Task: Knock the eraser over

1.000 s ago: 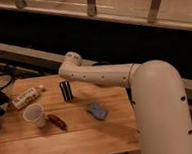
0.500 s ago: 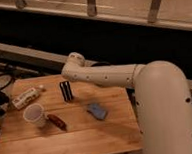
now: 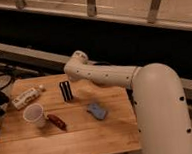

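Camera view: the tool [image 3: 66, 91] is seen hanging over the surface [image 3: 94, 134] near its far edge, well apart from the blue eraser [image 3: 96, 110]. No contact is made; the knock remains undone. The white cup [image 3: 34, 115] is upright, contents hidden.

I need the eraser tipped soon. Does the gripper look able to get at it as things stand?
Probably yes. The gripper hangs at the back of the wooden table, and the blue eraser lies well apart from it, toward the near side, with only bare wood between them.
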Robot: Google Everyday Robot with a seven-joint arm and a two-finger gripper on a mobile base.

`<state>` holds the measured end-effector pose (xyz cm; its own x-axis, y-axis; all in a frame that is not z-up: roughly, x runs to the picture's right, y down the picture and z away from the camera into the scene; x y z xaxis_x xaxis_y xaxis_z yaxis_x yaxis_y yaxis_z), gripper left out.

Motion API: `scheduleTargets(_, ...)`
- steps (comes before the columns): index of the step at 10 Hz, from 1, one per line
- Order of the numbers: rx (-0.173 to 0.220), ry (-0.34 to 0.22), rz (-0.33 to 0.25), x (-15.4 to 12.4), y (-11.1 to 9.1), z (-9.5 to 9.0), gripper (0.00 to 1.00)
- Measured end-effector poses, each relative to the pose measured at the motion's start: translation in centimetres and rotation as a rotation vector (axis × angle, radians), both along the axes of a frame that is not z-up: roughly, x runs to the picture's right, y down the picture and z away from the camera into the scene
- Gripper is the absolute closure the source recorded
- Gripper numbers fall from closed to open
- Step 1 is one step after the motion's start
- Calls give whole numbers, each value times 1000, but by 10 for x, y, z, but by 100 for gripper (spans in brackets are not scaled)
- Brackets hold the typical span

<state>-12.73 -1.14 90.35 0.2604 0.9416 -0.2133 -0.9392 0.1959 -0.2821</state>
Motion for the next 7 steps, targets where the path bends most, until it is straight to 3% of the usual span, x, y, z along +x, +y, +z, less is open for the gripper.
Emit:
scheduleTargets(3,-78,-81,-13,-16,5,17,97)
scheduleTargets(7,-163,-158,-35,-32,6,32,61)
